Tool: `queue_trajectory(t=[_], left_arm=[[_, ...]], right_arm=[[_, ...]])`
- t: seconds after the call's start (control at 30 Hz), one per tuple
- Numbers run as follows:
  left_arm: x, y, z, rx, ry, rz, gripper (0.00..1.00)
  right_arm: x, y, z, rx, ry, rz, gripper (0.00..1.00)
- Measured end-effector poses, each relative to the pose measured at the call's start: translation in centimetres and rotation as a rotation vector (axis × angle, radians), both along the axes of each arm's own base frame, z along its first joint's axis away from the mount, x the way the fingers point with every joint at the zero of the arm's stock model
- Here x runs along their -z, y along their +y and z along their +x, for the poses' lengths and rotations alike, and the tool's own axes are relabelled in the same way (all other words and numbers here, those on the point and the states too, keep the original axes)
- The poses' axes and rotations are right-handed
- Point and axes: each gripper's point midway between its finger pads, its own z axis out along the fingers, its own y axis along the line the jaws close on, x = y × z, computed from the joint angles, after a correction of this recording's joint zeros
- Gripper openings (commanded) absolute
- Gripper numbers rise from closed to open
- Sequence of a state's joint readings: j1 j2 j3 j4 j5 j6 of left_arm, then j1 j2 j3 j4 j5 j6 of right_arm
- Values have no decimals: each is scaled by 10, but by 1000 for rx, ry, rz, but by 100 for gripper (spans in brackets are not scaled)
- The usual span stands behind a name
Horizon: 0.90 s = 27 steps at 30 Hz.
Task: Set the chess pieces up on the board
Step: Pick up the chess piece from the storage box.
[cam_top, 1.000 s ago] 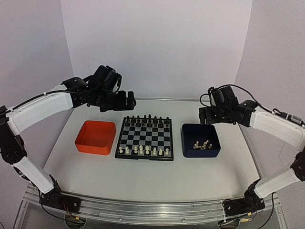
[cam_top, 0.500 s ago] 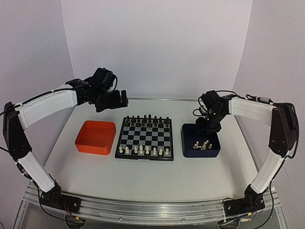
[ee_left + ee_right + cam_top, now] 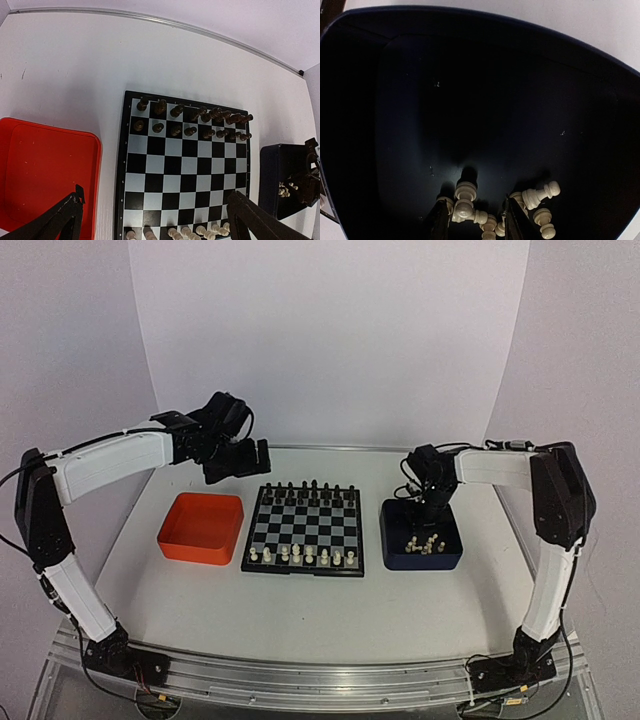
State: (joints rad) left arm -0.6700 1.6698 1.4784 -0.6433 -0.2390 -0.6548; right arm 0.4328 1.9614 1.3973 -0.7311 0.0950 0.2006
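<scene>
The board (image 3: 303, 530) held the black pieces (image 3: 305, 490) and one white row (image 3: 300, 556). The other white pieces (image 3: 424, 542) lay in the tray (image 3: 393, 552) under the right claw (image 3: 475, 217), which was closing. The left claw (image 3: 245, 455) hung open.

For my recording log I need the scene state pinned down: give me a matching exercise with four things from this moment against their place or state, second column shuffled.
1. orange tray
2. dark blue tray
3. black chess pieces
4. right hand

A. on the far two rows of the board
B. closing, straddling some loose cream chess pieces
C. empty, left of the board
D. right of the board, holding loose cream chess pieces

Pairs: 1-C, 2-D, 3-A, 4-B
</scene>
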Motion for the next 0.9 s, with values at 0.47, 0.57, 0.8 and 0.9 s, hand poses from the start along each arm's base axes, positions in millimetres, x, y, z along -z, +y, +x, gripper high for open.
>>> queue_trajectory(t=[0.47, 0.57, 0.8, 0.9], left_arm=[[11, 2, 2, -4, 24, 21, 100], [11, 2, 2, -3, 23, 21, 100], [13, 1, 2, 6, 24, 18, 100], [17, 2, 1, 7, 29, 22, 100]], right_arm=[[15, 6, -12, 32, 82, 33, 0], [15, 6, -12, 37, 84, 39, 0], [-16, 7, -9, 44, 23, 69, 0], [-44, 10, -8, 49, -25, 99, 0]])
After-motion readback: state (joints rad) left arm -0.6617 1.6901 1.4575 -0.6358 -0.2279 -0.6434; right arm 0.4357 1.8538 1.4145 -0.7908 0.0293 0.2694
